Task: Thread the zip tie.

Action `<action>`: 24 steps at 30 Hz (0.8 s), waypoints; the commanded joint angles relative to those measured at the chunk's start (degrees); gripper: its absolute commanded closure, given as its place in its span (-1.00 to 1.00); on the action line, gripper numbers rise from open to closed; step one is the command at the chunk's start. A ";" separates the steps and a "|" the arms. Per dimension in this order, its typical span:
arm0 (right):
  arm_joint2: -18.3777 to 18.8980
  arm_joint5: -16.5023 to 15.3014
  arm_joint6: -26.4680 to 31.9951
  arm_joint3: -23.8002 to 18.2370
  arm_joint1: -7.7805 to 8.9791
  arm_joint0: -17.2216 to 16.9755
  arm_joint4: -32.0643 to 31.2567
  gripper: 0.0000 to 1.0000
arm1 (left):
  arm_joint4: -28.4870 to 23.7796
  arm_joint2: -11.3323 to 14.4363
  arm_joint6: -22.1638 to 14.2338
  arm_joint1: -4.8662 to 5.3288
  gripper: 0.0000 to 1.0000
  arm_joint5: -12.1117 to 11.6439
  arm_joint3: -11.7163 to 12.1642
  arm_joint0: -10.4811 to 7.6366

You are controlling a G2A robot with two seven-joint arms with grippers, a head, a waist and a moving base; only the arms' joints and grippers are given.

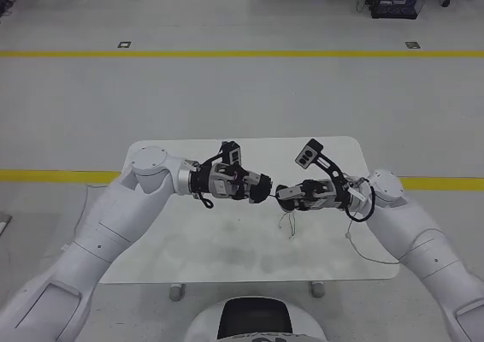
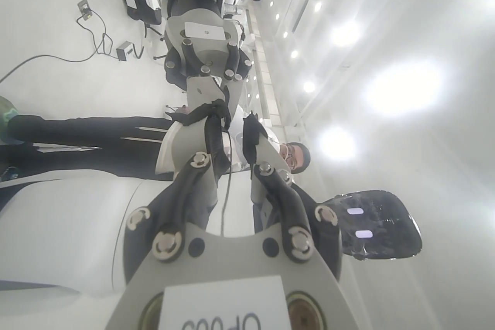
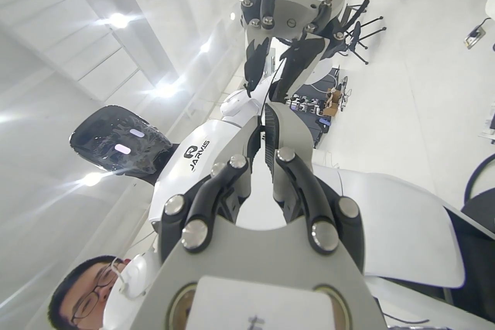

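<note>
Above the white counter, the robot's two arms meet tip to tip in mid-air. The right gripper has its jaws closed on the thin black zip tie. The tie's free length runs into the gap of the left gripper, whose jaws stand apart, and lies close beside one finger. No closed loop can be seen and the tie's head is hidden, so the threading looks under way rather than finished, with the pull-through apparently left to do.
</note>
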 commanded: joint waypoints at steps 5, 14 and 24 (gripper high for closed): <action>-0.98 -0.58 0.00 1.28 0.43 0.71 0.17 1.00 | 0.22 0.38 -0.12 0.04 0.94 -0.07 -0.06 0.05; -2.35 -1.41 0.00 1.76 0.58 1.38 1.39 1.00 | 0.61 0.70 -0.36 0.19 0.76 0.36 -0.13 -0.04; -3.02 -1.84 0.00 2.62 0.69 1.93 1.73 1.00 | 0.69 1.23 -0.53 0.24 0.76 0.28 -0.06 -0.21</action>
